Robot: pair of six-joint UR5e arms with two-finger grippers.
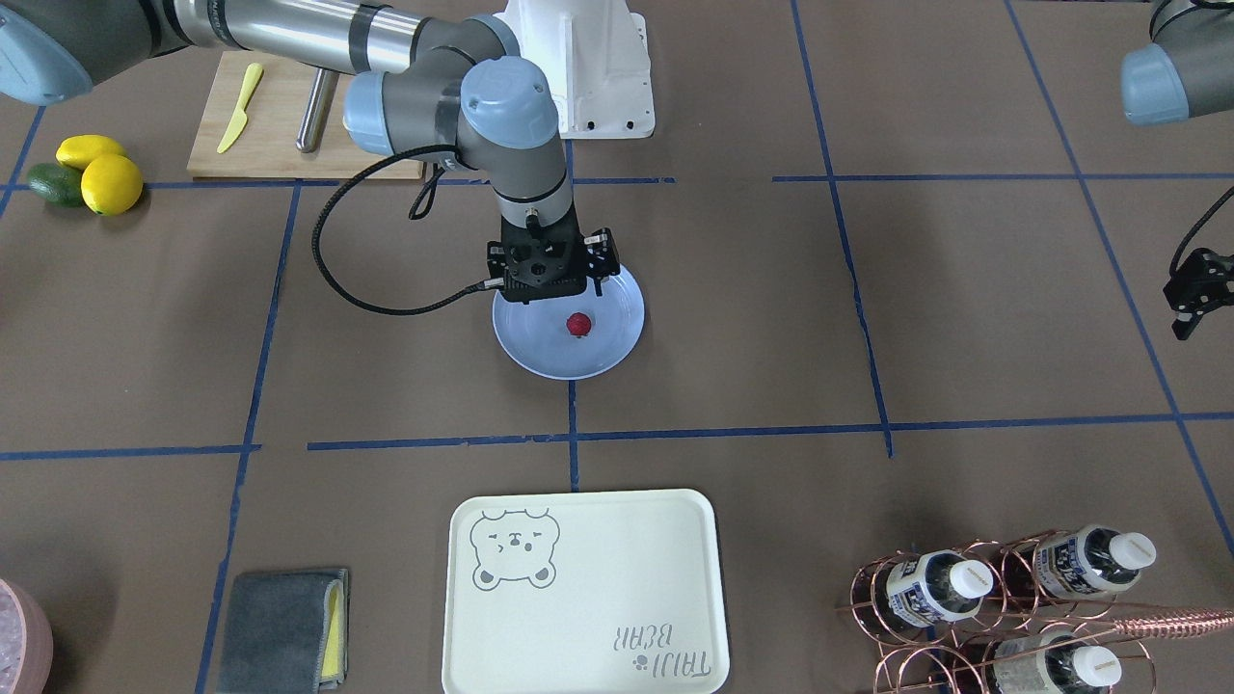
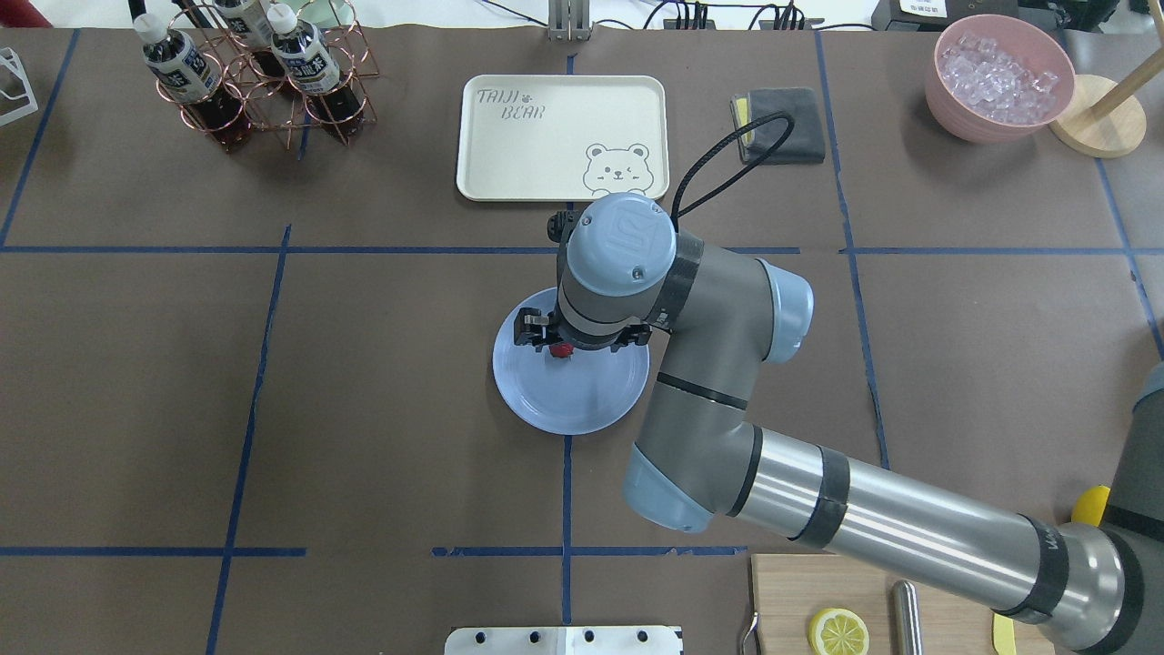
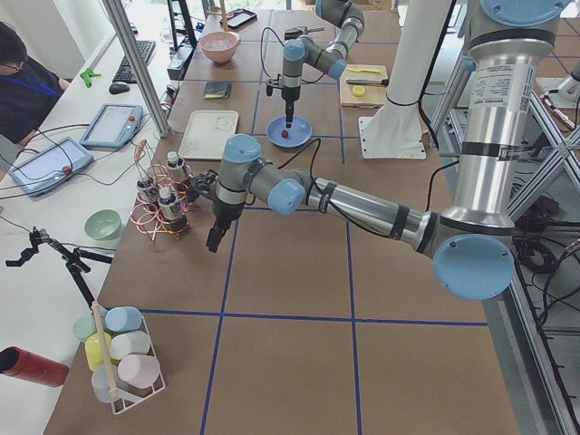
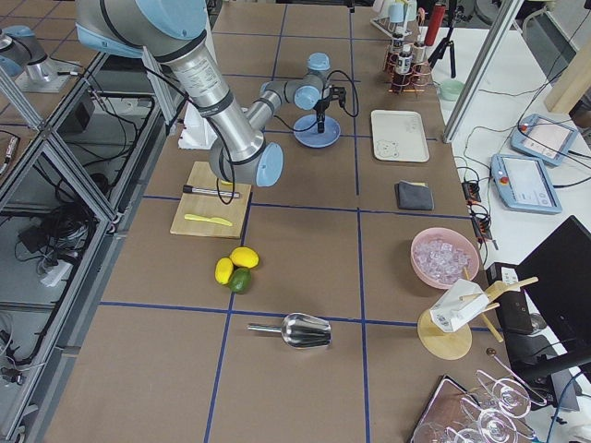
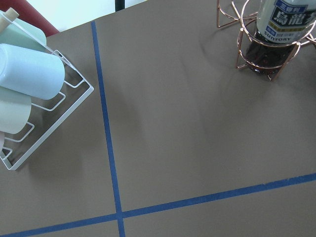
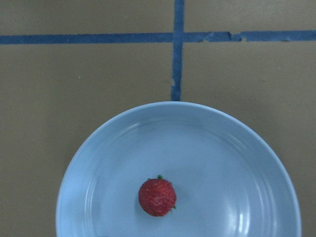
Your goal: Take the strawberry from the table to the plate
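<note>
The strawberry lies free on the light-blue plate, a little off its middle, with nothing touching it. It also shows as a small red spot, the strawberry, on the plate on the brown table. My right gripper hangs straight above the plate's robot-side half and points down. It is open. My left gripper hovers far off at the table's end, fingers wide open, holding nothing.
A cream bear tray lies on the operators' side of the plate. A copper rack with bottles stands near my left gripper. Lemons and a cutting board with a yellow knife sit on my right. A grey cloth lies beside the tray.
</note>
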